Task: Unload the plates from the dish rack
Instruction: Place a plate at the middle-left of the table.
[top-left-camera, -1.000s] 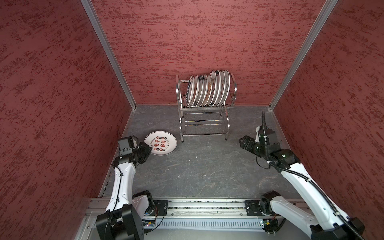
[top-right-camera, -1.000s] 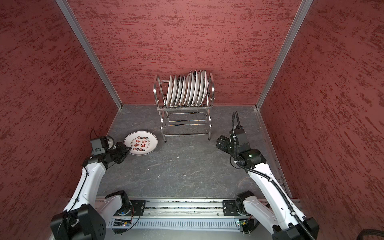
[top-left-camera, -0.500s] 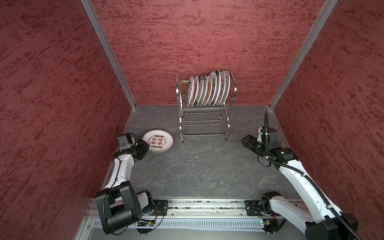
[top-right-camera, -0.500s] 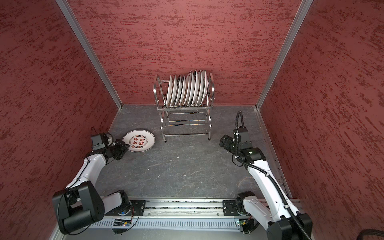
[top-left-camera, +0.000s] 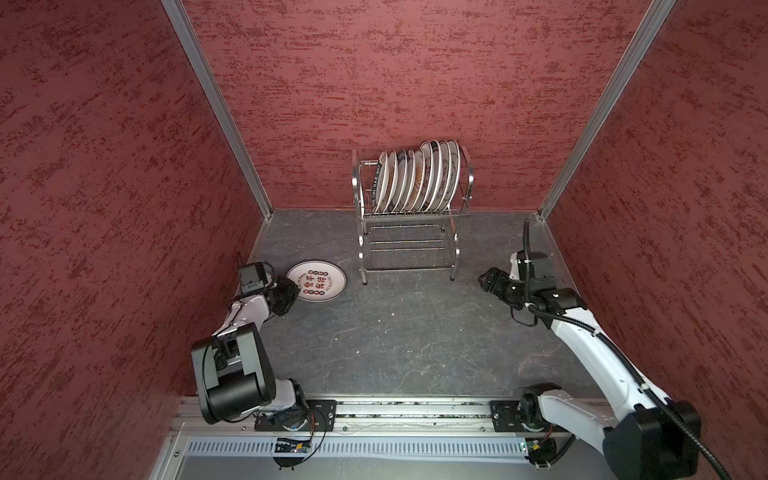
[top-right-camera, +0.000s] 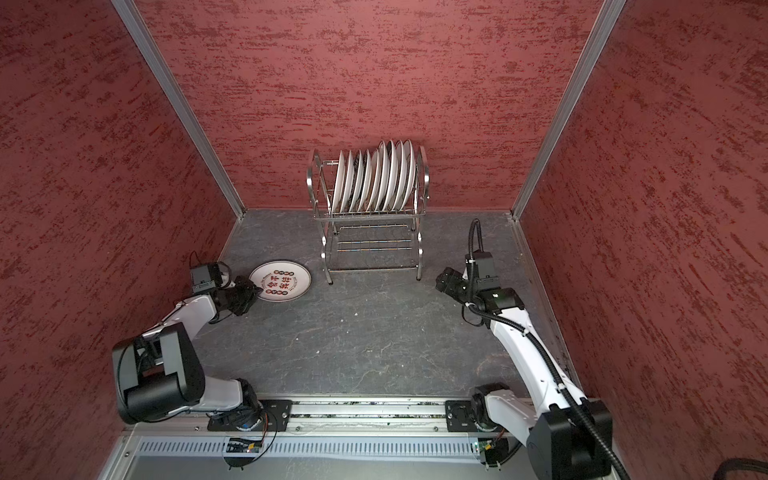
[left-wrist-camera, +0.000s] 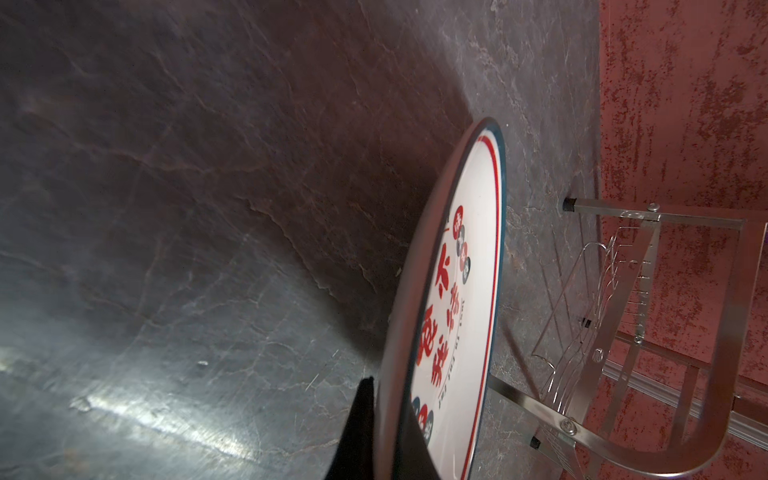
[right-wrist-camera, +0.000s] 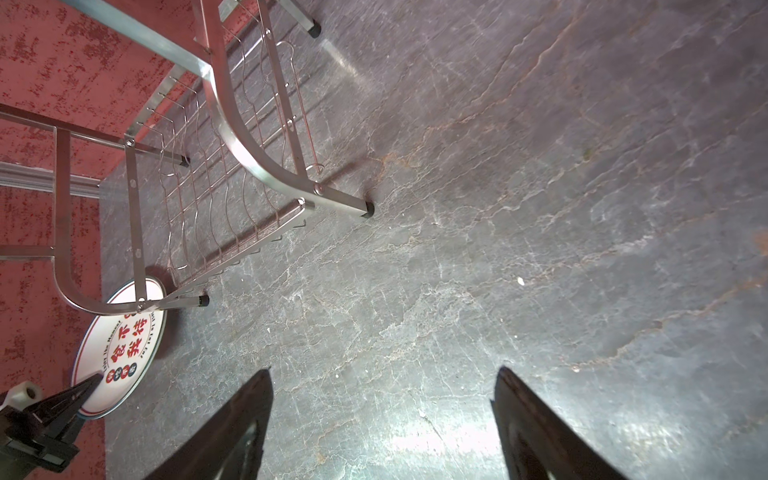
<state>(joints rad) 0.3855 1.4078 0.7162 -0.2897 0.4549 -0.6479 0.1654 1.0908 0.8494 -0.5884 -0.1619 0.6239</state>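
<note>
Plate (top-left-camera: 316, 281) is held tilted near the table's (top-left-camera: 395, 340) left edge, rim pinched in the closed left hand (top-left-camera: 293, 291). Other plates (top-left-camera: 417, 176) stand on edge in the rack (top-left-camera: 364, 257) at the back edge, ahead-left of the empty, wide-open right hand (top-left-camera: 484, 282).

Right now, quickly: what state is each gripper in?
Left gripper: shut on the rim of the plate.
Right gripper: open, holding nothing.

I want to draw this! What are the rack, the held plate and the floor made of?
The rack: shiny silver tubes and wires, so likely polished steel. The plate: glossy white with printed red characters; ceramic or hard plastic, I cannot tell which. The floor: dark grey with pale veins, like stone, maybe only a print.
</note>
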